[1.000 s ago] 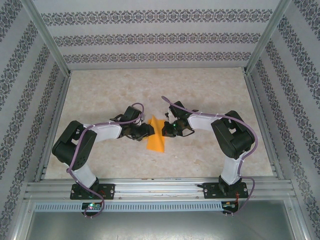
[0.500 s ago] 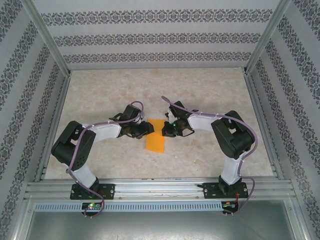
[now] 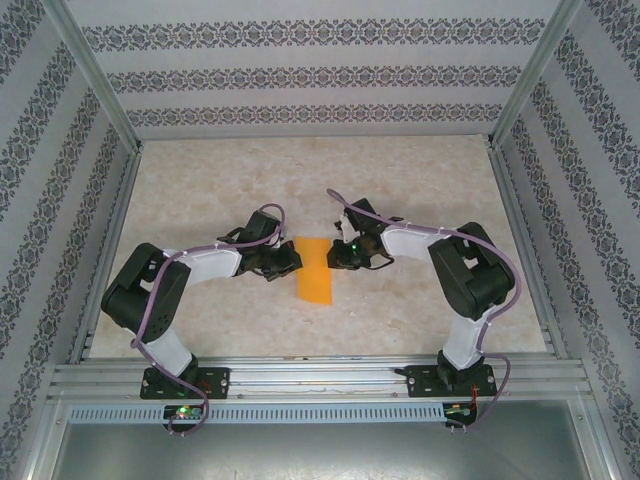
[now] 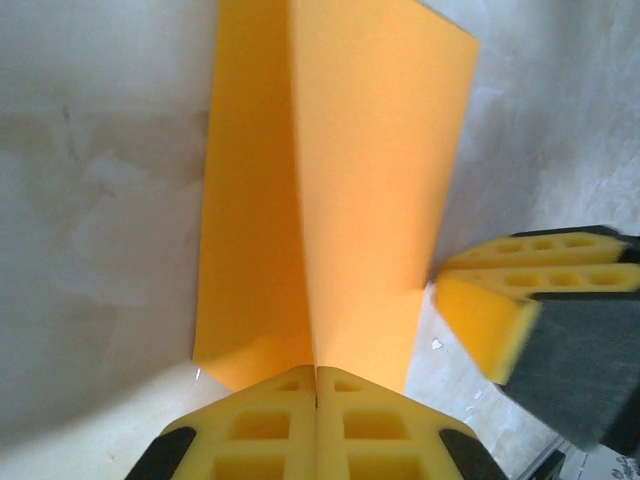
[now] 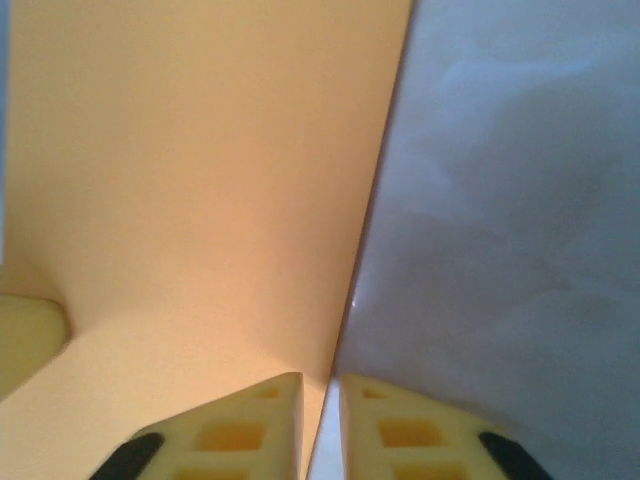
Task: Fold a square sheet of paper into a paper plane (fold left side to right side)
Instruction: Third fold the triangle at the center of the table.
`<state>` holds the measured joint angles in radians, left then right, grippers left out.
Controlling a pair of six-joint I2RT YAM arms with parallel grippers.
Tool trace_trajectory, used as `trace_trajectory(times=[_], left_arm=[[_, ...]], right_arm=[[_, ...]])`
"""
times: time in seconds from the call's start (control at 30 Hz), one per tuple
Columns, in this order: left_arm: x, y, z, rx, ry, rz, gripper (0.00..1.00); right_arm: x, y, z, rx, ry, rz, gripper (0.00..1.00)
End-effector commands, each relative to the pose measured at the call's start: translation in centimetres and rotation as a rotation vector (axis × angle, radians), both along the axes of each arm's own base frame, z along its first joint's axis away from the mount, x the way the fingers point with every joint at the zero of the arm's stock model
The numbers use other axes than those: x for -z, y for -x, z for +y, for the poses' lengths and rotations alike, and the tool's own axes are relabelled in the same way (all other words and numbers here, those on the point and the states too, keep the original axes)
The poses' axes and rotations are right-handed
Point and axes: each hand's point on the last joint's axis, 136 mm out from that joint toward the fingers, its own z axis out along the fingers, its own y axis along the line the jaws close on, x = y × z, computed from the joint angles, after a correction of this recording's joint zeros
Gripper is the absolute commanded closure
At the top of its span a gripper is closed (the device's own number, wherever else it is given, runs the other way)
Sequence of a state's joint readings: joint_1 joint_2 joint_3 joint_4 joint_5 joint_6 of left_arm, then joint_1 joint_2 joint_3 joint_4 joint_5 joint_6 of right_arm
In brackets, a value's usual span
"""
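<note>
The square sheet of paper (image 3: 313,271) is bright orange and lies folded into a narrow upright strip mid-table, between both grippers. My left gripper (image 3: 296,262) is at its left edge. In the left wrist view its jaws (image 4: 317,372) are pressed together where a raised layer of the paper (image 4: 350,170) runs into their seam. My right gripper (image 3: 333,257) is at the strip's upper right edge. Its jaws (image 5: 320,385) stand a narrow slit apart, with the paper's (image 5: 200,200) edge running into the slit. The right fingers (image 4: 490,310) show beside the paper in the left wrist view.
The marbled table top (image 3: 420,190) stretches bare on all sides of the paper. Patterned walls and metal posts (image 3: 100,90) enclose it, and an aluminium rail (image 3: 320,375) with both arm bases runs along the near edge.
The left jaws have closed at the paper's left edge. The right jaws have parted slightly. The paper's raised upper corner has dropped, and the strip now looks flatter and more rectangular.
</note>
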<state>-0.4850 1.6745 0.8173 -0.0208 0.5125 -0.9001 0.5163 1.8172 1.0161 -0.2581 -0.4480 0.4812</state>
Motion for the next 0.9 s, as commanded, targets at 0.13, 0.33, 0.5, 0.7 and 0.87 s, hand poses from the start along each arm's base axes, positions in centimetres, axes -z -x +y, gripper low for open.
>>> trace_trajectory(times=[0.13,0.33,0.5,0.7,0.87], left_arm=[[-1.1,0.0,-0.8,-0.086,0.056,0.008,0.99],[-1.4,-0.2,-1.1,-0.133,0.089,0.006,0.99],[-1.3,-0.1,-1.3,-0.125,0.09,0.017,0.99],[-1.2,0.0,-1.3,-0.119,0.086,0.022,0.99],[-1.1,0.1,-1.4,-0.113,0.087,0.027,0.99]], right_arm=[[-6.0,0.9,-1.7,-0.064,0.011,-0.322,0.54],[-8.1,4.9,-0.8,-0.212,0.097,-0.599,0.32],[-7.0,8.4,1.4,-0.425,0.168,-0.772,0.24],[-4.9,9.9,3.4,-0.591,0.299,-0.846,0.22],[-3.6,9.7,5.0,-0.648,0.365,-0.844,0.22]])
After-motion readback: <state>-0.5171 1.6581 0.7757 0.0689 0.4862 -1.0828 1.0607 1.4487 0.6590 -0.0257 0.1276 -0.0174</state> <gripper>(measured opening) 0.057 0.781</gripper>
